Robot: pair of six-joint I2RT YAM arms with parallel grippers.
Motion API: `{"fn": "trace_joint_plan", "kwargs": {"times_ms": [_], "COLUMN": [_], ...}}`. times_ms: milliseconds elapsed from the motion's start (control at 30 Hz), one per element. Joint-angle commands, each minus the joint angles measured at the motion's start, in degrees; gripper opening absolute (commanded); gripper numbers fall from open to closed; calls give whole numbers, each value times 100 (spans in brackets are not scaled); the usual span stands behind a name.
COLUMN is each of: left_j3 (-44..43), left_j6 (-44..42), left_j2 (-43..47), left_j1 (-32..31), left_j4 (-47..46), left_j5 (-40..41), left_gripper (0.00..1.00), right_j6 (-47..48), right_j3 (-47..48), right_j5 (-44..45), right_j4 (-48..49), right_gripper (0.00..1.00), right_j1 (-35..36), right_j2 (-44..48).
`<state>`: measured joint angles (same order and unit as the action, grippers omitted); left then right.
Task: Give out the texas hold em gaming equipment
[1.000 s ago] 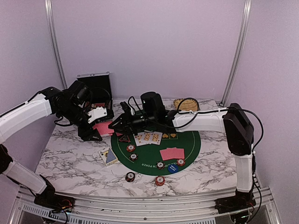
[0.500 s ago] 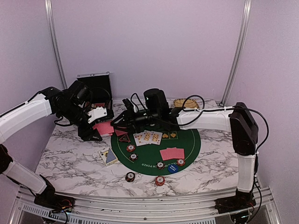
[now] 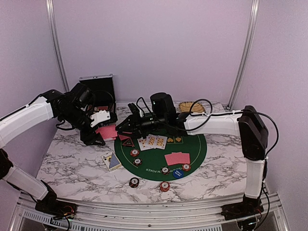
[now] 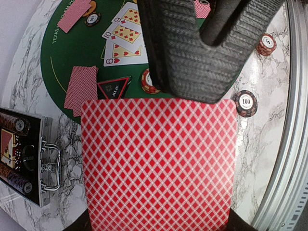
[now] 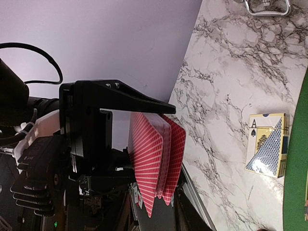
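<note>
As left gripper (image 4: 192, 91) pinches red cards (image 4: 159, 163), six chips (image 3: 134, 182), one blue button (image 3: 178, 173)

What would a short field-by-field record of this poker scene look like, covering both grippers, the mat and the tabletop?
Left gripper: shut on a stack of red-backed playing cards, held off the table
Right gripper: close to that stack, over the left edge of the round green felt mat; open or shut unclear
On mat: row of face-up cards, striped poker chips
Off mat: blue-and-yellow card box on the white marble table
</note>
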<state>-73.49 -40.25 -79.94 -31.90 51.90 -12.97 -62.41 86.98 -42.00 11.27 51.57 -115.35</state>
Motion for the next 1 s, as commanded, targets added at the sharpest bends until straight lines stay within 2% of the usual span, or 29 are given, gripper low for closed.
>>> {"fn": "trace_joint_plan", "kwargs": {"times_ms": [0, 167, 400, 600, 733, 967], "left_j3": [-111, -111, -79, -85, -74, -42], "left_j6": [28, 9, 8, 11, 8, 0], "left_j2": [77, 78, 106, 111, 119, 139], "left_j1": [35, 34, 35, 30, 35, 35], "left_j4": [-57, -53, -57, -57, -57, -57], "left_j5": [-45, -33, -21, -26, -24, 11], "left_gripper": [0, 0, 0, 0, 0, 0], "right_j6": [-298, -550, -832, -917, -902, -751], "right_j3": [-94, -154, -182, -164, -174, -442], "right_j5": [-46, -45, -28, 13, 149, 98], "right_j4": [625, 985, 1373, 1387, 1216, 1038], "right_gripper": [30, 27, 16, 10, 1, 0], "right_j1": [100, 201, 287, 313, 298, 12], "right_j2": [52, -36, -173, -284, -278, 70]}}
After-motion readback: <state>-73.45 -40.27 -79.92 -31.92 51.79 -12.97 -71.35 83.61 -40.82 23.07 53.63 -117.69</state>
